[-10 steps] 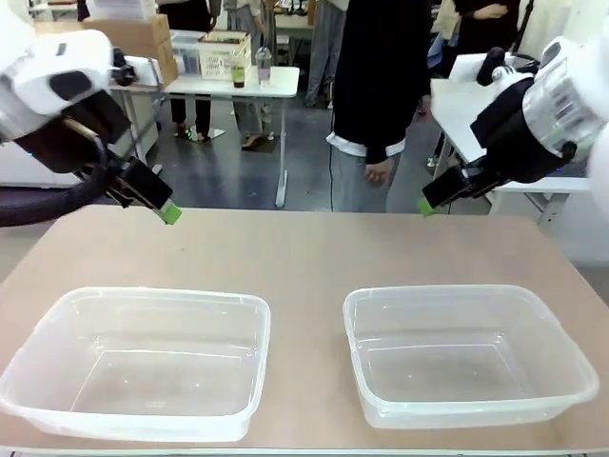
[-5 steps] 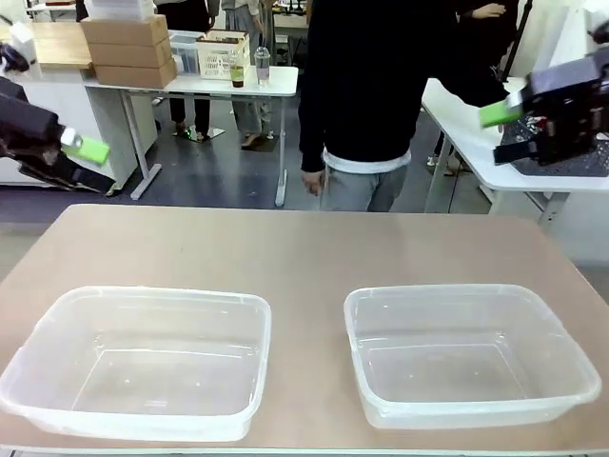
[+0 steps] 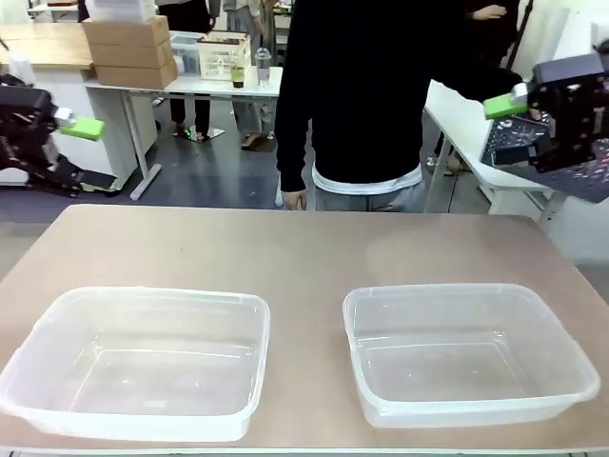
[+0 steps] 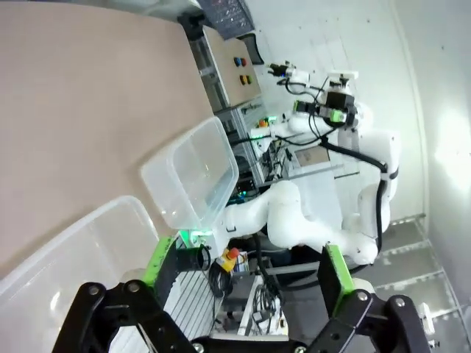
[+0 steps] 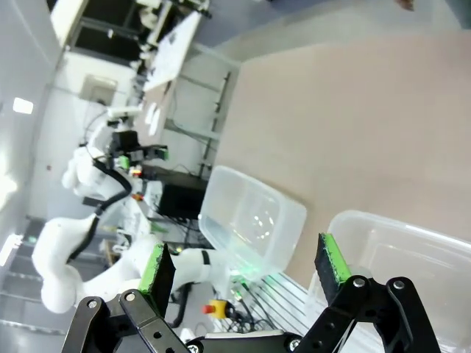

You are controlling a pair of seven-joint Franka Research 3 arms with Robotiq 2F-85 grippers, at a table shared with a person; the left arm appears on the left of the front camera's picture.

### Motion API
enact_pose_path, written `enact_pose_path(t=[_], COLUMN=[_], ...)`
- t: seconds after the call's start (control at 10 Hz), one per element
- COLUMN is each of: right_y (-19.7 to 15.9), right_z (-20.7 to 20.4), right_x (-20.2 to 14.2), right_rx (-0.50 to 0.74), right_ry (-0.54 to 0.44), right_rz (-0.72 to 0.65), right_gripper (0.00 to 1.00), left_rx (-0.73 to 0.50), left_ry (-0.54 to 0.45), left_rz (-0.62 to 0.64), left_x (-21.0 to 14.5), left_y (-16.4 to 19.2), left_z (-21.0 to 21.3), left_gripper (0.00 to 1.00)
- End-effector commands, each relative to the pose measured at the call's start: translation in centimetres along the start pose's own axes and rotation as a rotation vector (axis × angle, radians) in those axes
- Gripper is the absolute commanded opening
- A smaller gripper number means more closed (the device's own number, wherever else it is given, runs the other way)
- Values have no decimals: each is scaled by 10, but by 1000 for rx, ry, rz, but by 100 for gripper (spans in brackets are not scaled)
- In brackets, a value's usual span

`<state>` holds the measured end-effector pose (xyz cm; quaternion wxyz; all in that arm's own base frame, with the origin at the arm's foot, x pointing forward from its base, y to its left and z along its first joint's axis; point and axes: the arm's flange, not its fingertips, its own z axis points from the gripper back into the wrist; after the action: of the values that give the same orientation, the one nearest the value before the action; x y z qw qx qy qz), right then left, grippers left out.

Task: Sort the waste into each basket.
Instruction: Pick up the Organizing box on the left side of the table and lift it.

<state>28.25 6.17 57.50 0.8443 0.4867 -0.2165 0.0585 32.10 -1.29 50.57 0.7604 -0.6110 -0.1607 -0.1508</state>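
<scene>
Two clear baskets stand side by side near the table's front edge: the left basket (image 3: 152, 295) and the right basket (image 3: 438, 289). Nothing lies in either one. The waste is out of view. My left gripper (image 3: 81, 127) hangs high off the table's far left corner, and my right gripper (image 3: 504, 105) is held high beyond the far right corner. In the left wrist view the left gripper (image 4: 246, 265) is open. Likewise the right gripper (image 5: 243, 263) is open, holding nothing.
A person in a black top (image 3: 366, 86) stands at the far edge of the table, one hand (image 3: 293, 198) just above it. The tan tabletop (image 3: 304, 248) lies bare behind the baskets. White tables with boxes stand farther back.
Both arms have risen and drawn back to the sides, away from over the table. The person has stepped left and closer to the far edge.
</scene>
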Motion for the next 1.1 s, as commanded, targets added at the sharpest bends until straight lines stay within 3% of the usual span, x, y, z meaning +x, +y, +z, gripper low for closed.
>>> enact_pose_path(t=[0.0, 0.6, 0.7, 0.8, 1.0], right_y=[-1, -2, 22, 42, 76], right_z=[5, 9, -41, -88, -196], right_x=[5, 1, 8, 6, -30], right_rx=[15, -7, -94, -117, -296], right_ry=[-16, -14, 27, 89, 326], right_rz=[37, 13, 34, 23, -33], right_gripper=[100, 100, 100, 100, 100], left_rx=[-24, 0, 206, 332, 762], left_ry=[1, 12, 98, 198, 385], left_rz=[-56, -31, -40, -53, -31], left_x=[-1, -4, -3, -3, -26], left_y=[-6, -7, -10, -23, -44], left_z=[2, 5, 2, 12, 29], left_gripper=[100, 100, 100, 100, 100])
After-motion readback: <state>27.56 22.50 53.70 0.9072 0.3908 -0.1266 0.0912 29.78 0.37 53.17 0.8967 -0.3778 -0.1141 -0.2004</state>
